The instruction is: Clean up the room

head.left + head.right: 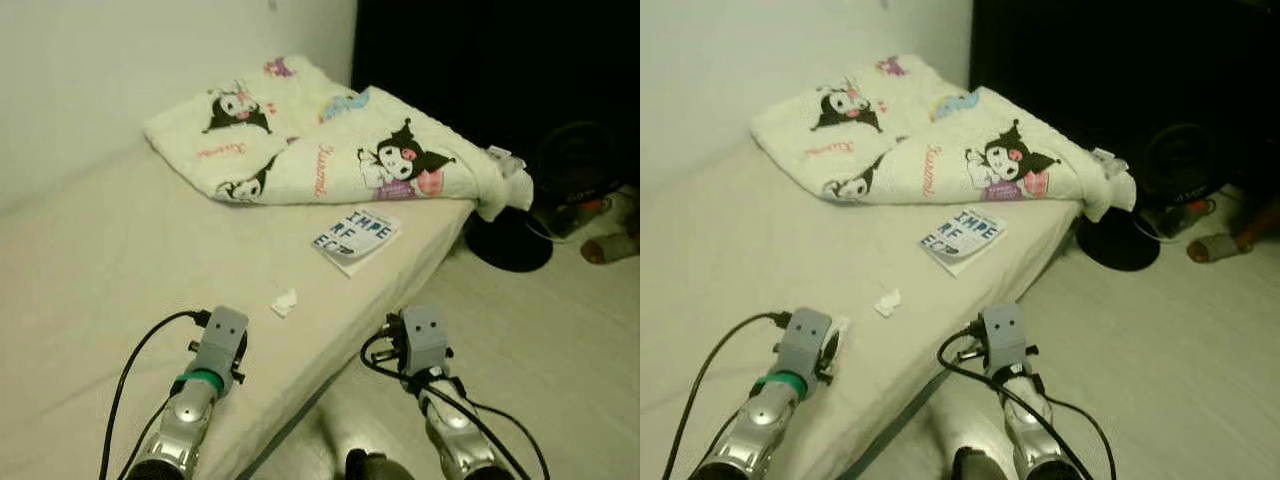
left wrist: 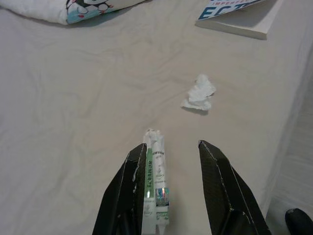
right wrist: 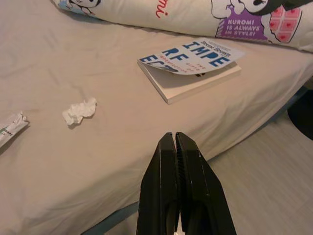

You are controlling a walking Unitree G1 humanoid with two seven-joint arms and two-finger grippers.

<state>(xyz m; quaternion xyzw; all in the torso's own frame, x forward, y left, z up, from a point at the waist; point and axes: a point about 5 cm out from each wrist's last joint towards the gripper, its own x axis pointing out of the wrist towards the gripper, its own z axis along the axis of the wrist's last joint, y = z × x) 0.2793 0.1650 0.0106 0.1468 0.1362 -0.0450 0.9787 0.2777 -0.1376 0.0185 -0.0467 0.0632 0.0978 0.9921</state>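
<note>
We stand at the edge of a low bed with a beige sheet (image 1: 90,260), both arms raised over its near corner.

Status: little looks done. Loose items on the sheet: a crumpled white scrap of tissue (image 2: 199,93), a flattened white-and-green wrapper (image 2: 155,171), and a white paperback book with big blue letters on its cover (image 1: 356,237). A cream blanket printed with black cartoon characters (image 1: 330,140) lies bunched at the head of the bed, not spread or neatly folded.

Left gripper (image 2: 173,166): fingers apart, held above the sheet, clear of the wrapper. We judge a pickup of the wrapper is the step in hand; nothing is clamped. The tissue scrap lies just beyond it, toward the book.

Right gripper (image 3: 178,161): fingers pressed together, empty, hovering at the bed's edge over the pale floor (image 1: 560,340).

Edges and room: the book sits near the bed's side edge, but wholly on the sheet. The sheet around the wrapper and tissue is bare, with free room to approach from above. On the floor beyond the bed stands a black fan with a round base (image 1: 540,215), well apart from both arms.
</note>
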